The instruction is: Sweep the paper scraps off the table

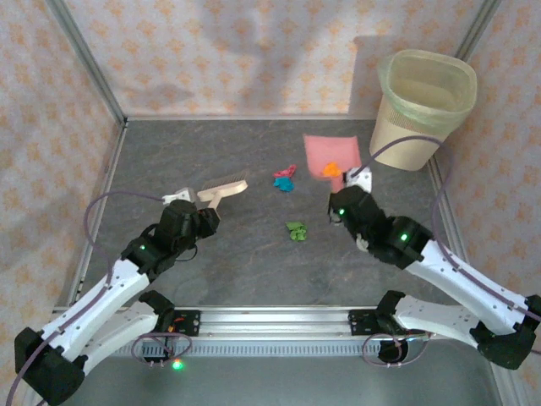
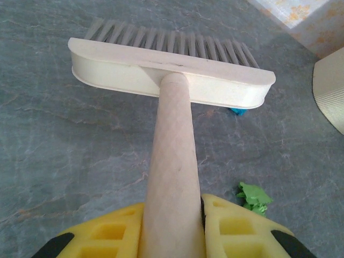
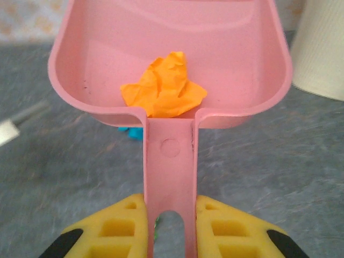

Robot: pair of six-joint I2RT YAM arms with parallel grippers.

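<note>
The left gripper (image 2: 172,217) squeezes tight on the handle of the hand brush (image 2: 167,75), with a yellow pad on each side. The brush head hangs close to the table (image 1: 211,271), with its bristles on the far side. I cannot tell if they touch the stone top. The right gripper (image 3: 171,223) pinches the flat handle of the pink dustpan (image 3: 177,32) the same way. One orange paper wad (image 3: 164,88) lies inside the pan, near the handle end.

The job now looks like carrying the pan to the waste bin to tip the orange wad in. To sweep up the other scraps well afterwards, I think the pan's front lip should sit flat on the table so nothing slips under. The brush should come down behind the scraps and push slowly (a quick flick could send the light wads flying).

A pink-red wad (image 1: 287,172) and a blue wad (image 1: 283,184) lie right together, between the brush and the pan and nearer the pan. A green wad (image 1: 296,230) lies alone, closer to the arms, off to the brush's right. The brush is left of all three. The waste bin (image 1: 420,97) stands in the far right corner, just past the pan
</note>
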